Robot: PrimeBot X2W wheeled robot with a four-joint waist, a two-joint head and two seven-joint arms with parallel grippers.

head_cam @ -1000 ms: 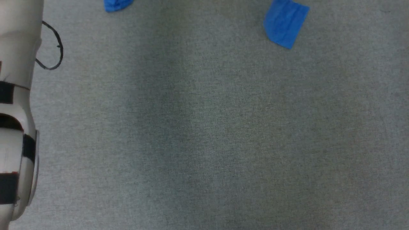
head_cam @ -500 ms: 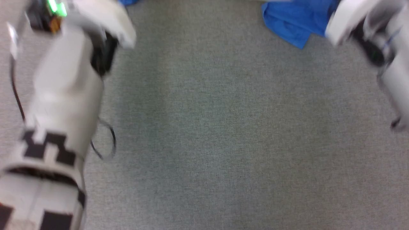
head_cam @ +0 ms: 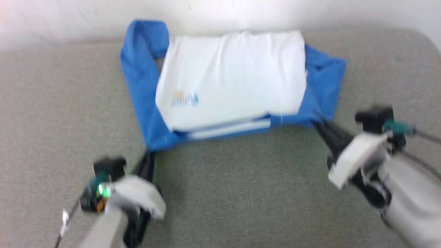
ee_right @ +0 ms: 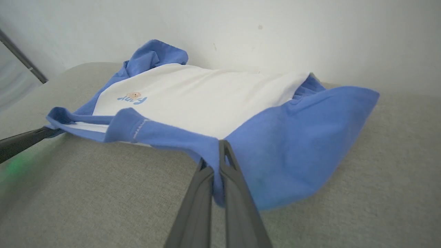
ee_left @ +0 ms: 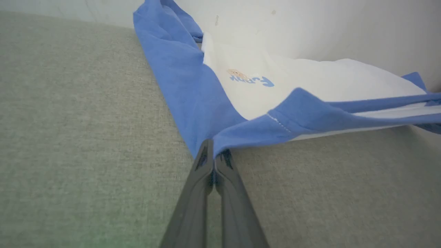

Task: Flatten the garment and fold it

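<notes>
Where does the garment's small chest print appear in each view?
Head view: the chest print, left of centre on the white body.
Left wrist view: the chest print, upper middle.
Right wrist view: the chest print, upper left of centre.
Shared landmark: the pale wall behind the garment.

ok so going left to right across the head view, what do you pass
left end effector → chest print on the garment → right end effector; the blue sleeves overlap the end effectors sideways, so they're left out
</notes>
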